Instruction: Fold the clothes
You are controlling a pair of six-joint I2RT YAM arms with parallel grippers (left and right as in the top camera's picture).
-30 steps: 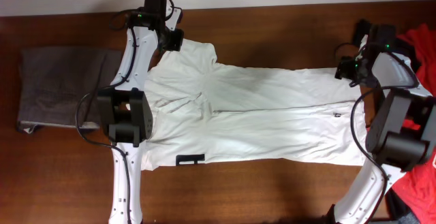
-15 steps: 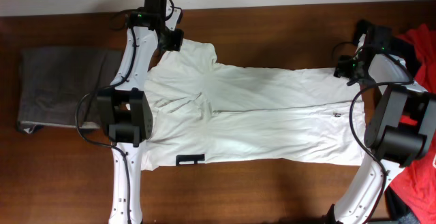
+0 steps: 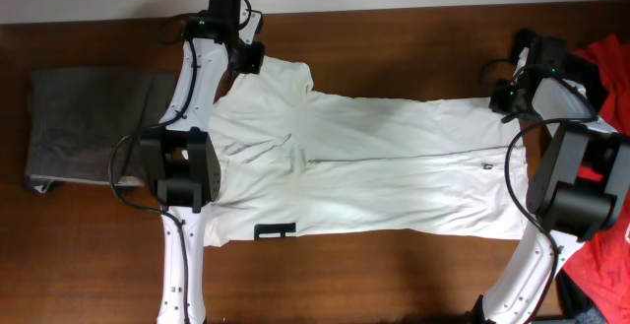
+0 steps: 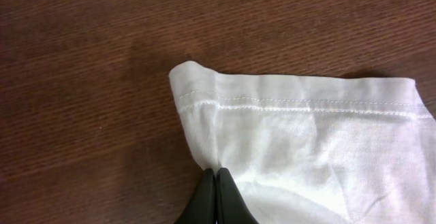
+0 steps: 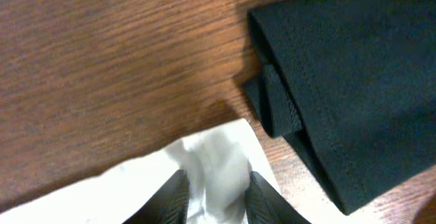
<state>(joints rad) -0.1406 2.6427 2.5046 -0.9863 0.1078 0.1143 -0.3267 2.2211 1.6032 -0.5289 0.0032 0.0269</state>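
Lying flat across the brown worktop point(image 3: 394, 275): 1 white T-shirt point(image 3: 374, 166), spread lengthwise from the left arm point(image 3: 187, 166) to the right arm point(image 3: 576, 181), w/ 1 small black mark point(image 3: 274, 231) on its near edge, by the left arm. Other cloth:
- 1 grey-brown trousers point(image 3: 79, 117) at the worktop's left end, apart from the shirt.
- 1 red garment point(image 3: 596, 270) at the right edge, partly hidden by the right arm.
- 1 black garment point(image 5: 354, 81), seen in right wrist view, just beside the shirt's corner.

2 arms, 2 hands.

Left arm runs from the near edge over the shirt's left end and reaches to its far-left corner. Left hand point(image 4: 216, 183) is low at the worktop, fingers pressed together, pinching the T-shirt just inside the stitched hem at that corner.

Right arm bends up the right side, wrist turned in toward the shirt's far-right corner. Right hand point(image 5: 216, 186) is down at the worktop, fingers part-spread, 1 each side of that corner. Cloth is bunched between them, and they're not closed up.
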